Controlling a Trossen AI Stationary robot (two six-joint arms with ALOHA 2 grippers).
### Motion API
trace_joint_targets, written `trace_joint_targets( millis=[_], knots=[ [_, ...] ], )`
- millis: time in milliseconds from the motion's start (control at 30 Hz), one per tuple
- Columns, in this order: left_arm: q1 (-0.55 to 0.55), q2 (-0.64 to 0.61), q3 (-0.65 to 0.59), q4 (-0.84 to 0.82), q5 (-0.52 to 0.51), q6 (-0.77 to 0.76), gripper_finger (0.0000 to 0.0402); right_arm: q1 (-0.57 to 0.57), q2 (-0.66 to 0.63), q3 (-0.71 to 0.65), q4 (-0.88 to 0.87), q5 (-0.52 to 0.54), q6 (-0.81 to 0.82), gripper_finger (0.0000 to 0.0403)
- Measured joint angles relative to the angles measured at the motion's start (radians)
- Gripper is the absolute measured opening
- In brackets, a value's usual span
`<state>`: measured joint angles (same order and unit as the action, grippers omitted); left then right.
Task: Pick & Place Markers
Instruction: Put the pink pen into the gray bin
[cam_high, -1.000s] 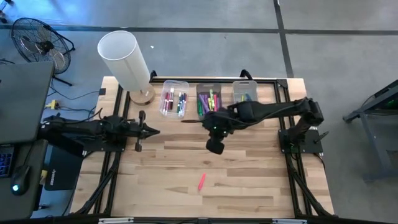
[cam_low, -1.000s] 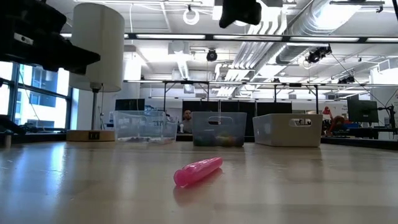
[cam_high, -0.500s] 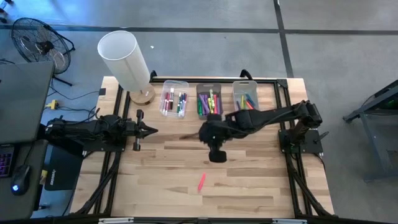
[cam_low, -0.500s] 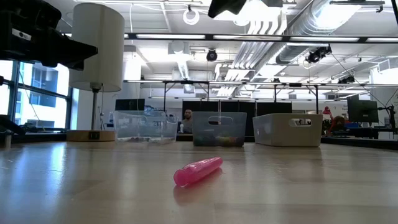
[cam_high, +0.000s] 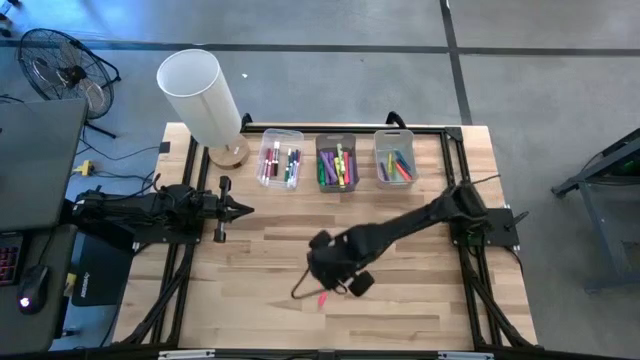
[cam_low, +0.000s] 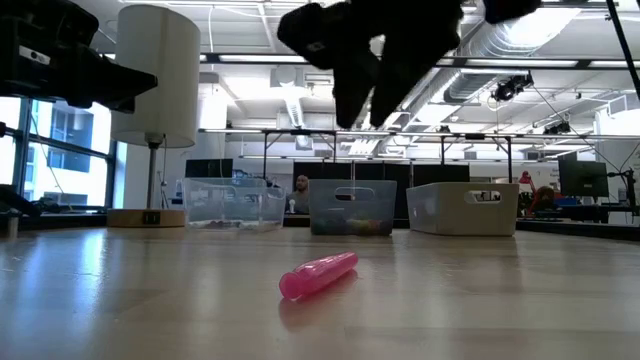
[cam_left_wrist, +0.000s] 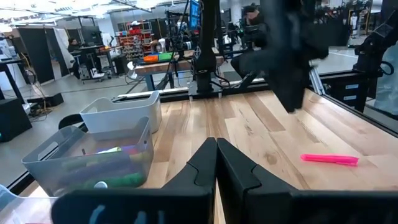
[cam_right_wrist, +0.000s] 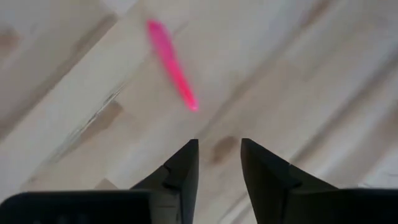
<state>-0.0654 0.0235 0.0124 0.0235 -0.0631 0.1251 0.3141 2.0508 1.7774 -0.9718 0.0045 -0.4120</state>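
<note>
One pink marker (cam_high: 323, 297) lies flat on the wooden table (cam_high: 420, 310) near its front middle; it also shows in the low view (cam_low: 318, 274) and the right wrist view (cam_right_wrist: 171, 62). My right gripper (cam_right_wrist: 219, 144) hangs open above the table just beyond the marker, pointing steeply down (cam_low: 367, 112), touching nothing. More markers lie in three clear bins (cam_high: 337, 163) at the far edge. My left gripper (cam_left_wrist: 216, 143) waits shut and level at the table's left side (cam_high: 248, 210).
A lamp with a white cylinder shade (cam_high: 200, 95) stands at the far left corner beside the left bin (cam_high: 279, 160). The right bin (cam_high: 395, 158) sits near the right arm's base. Bare wood surrounds the pink marker.
My right gripper has swung from beside the middle bin toward the table's near edge and down, ending just above the pink marker, and its wrist has rolled. The marker has stayed where it lay.
</note>
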Motion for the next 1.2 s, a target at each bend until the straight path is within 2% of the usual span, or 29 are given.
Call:
trace_joint_targets(
  millis=[233,400,733,867,1067,1200],
  knots=[
    [0.000,0.000,0.000,0.000,0.000,-0.001,0.0001,0.082,0.117,0.000,0.050,0.012,-0.168,0.0113],
    [0.000,0.000,0.000,0.000,0.000,-0.001,0.0001,0.095,0.178,0.000,0.140,0.013,-0.177,0.0113],
    [0.000,0.000,0.000,0.000,-0.001,-0.001,0.0001,0.074,0.250,0.005,0.195,0.005,-0.170,0.0109],
    [0.000,0.000,0.000,0.000,-0.002,-0.001,0.0001,0.075,0.280,0.007,0.185,0.019,-0.139,0.0085],
    [0.000,0.000,0.000,0.000,-0.002,-0.001,0.0001,0.080,0.289,0.000,0.149,0.052,-0.098,0.0022],
    [0.000,0.000,0.000,0.000,-0.002,-0.001,0.0001,0.051,0.275,-0.003,0.138,0.016,0.006,0.0019]
  ],
)
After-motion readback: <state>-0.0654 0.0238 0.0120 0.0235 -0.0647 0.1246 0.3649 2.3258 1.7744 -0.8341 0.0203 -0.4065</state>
